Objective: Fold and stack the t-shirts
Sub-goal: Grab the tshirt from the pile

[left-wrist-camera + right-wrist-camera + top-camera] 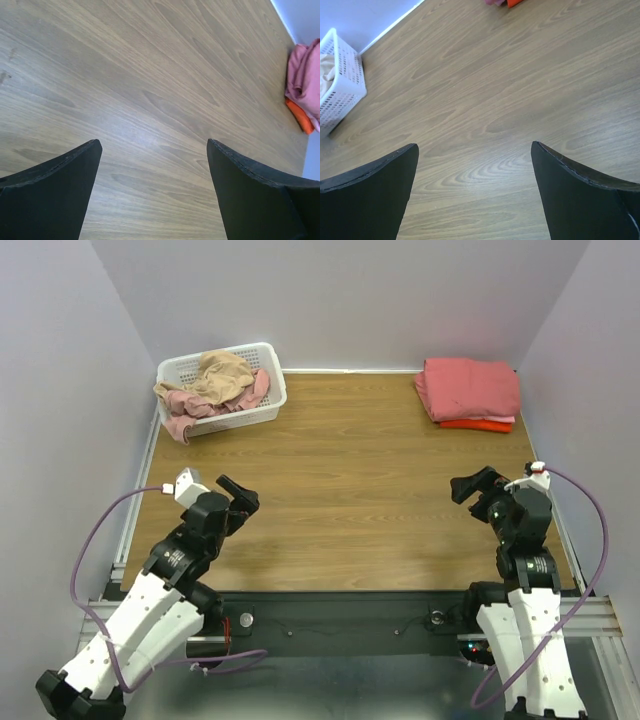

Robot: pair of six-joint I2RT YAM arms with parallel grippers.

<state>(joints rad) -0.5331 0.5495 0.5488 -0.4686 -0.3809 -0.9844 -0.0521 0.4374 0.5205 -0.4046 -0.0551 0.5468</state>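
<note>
A folded salmon-pink t-shirt (470, 387) lies on top of a folded orange-red t-shirt (477, 425) at the far right corner of the table; the stack also shows in the left wrist view (305, 80). A crumpled beige t-shirt (222, 375) and a dusty-pink t-shirt (190, 408) lie in the white basket (255, 412) at the far left. My left gripper (238, 494) is open and empty over bare wood at the near left. My right gripper (472, 486) is open and empty at the near right.
The wooden table (340, 490) is bounded by grey walls at the back and both sides. The white basket also shows at the left edge of the right wrist view (337, 85). A metal rail runs along the near edge by the arm bases.
</note>
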